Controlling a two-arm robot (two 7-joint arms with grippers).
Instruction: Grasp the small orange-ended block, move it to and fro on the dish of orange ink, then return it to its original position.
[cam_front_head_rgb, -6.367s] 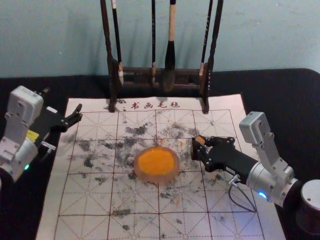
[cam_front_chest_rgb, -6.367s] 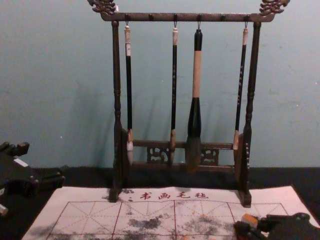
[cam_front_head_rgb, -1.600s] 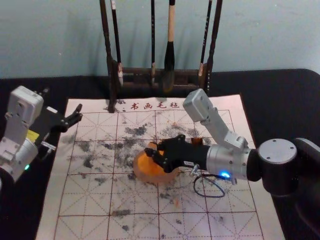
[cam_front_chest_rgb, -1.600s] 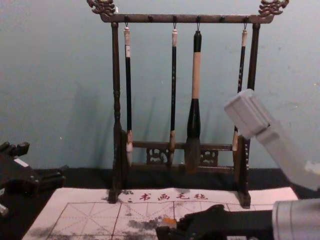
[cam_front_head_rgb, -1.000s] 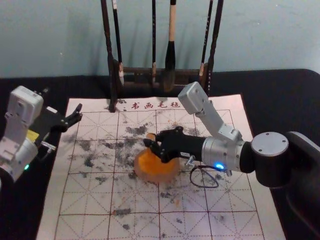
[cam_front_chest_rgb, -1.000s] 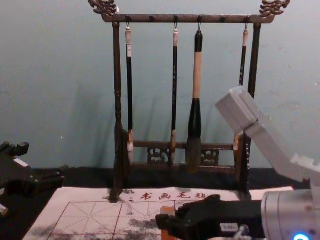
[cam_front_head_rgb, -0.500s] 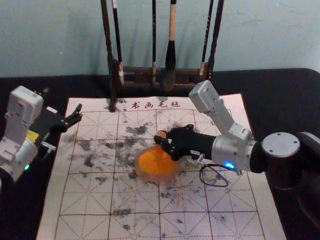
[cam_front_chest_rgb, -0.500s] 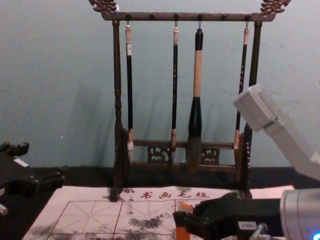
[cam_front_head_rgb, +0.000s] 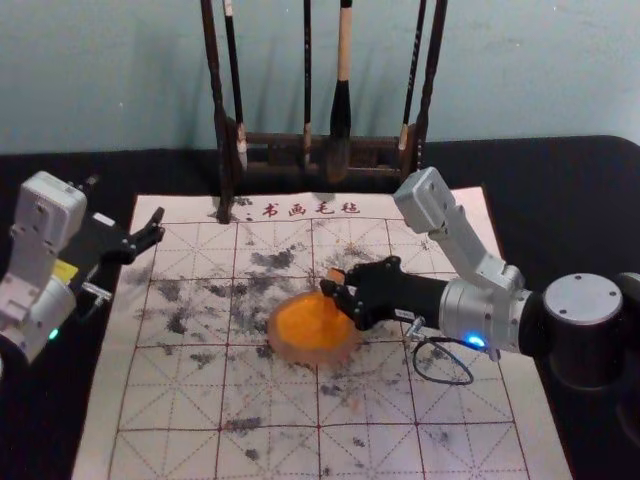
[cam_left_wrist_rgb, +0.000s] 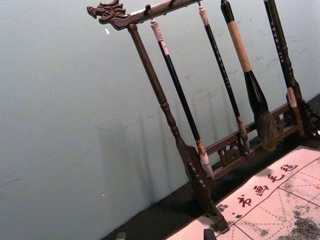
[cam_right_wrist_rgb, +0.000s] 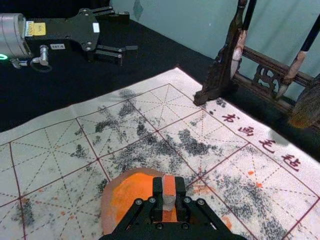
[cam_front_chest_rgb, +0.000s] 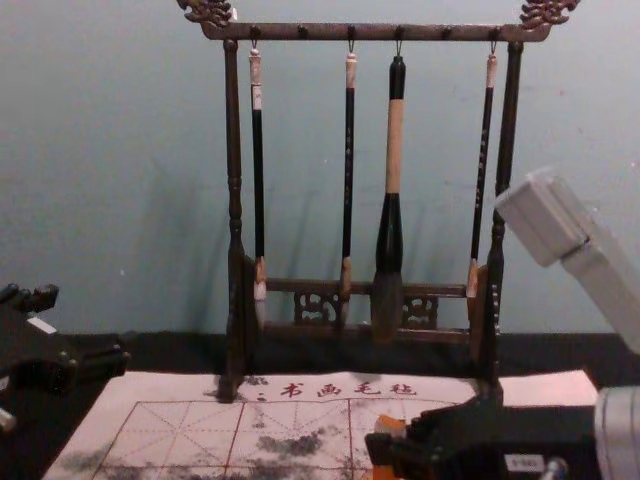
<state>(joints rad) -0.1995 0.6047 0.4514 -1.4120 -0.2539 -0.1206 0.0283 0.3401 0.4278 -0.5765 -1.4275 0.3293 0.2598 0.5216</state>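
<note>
We record the right gripper (cam_front_head_rgb: 336, 286) clamped on the block (cam_right_wrist_rgb: 169, 186) over the dish (cam_front_head_rgb: 300, 352); the left gripper (cam_front_head_rgb: 127, 207), fingers apart, left of it.

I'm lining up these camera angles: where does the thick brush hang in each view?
Head view: thick brush, upper middle, slightly right of centre.
Left wrist view: hanging between two thin brushes.
Right wrist view: bristles at the picture's edge, near a thin brush.
Chest view: hanging full length, just right of centre.
Shared landmark: the dark wooden rack.
</note>
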